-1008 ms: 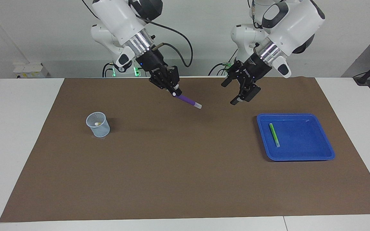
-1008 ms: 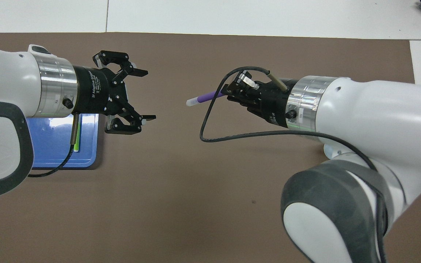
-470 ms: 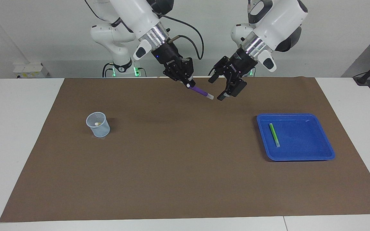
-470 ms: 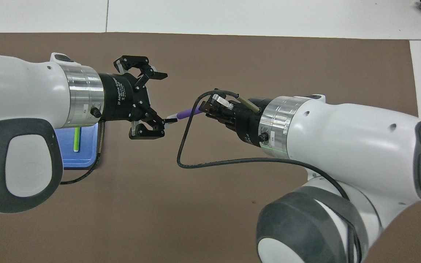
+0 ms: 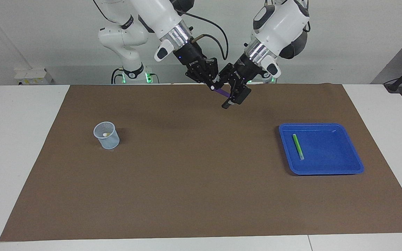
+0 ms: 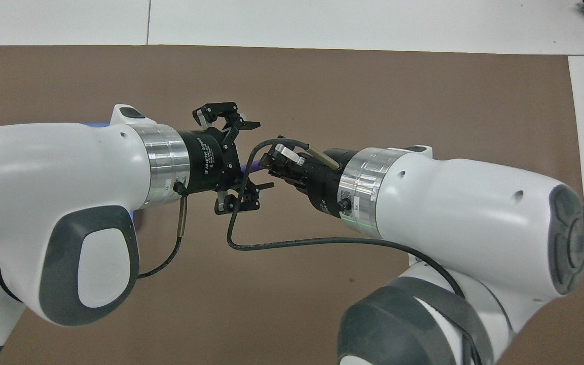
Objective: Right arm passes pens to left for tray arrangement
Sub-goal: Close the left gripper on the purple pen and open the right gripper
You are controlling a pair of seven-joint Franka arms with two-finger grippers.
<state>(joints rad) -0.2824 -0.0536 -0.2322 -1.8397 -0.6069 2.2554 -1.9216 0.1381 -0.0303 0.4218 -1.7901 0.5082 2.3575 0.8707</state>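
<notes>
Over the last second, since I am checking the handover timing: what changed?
The right gripper, shut on the purple pen, and the open left gripper closed in on each other; the pen's pale end now sits between the left fingers, which have not closed. The green pen, tray and cup stayed put.

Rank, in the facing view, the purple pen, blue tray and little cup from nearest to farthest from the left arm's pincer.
Measured from the left pincer:
1. Purple pen, between its open fingers, held by the right pincer.
2. Blue tray, toward the left arm's end.
3. Cup, toward the right arm's end.
</notes>
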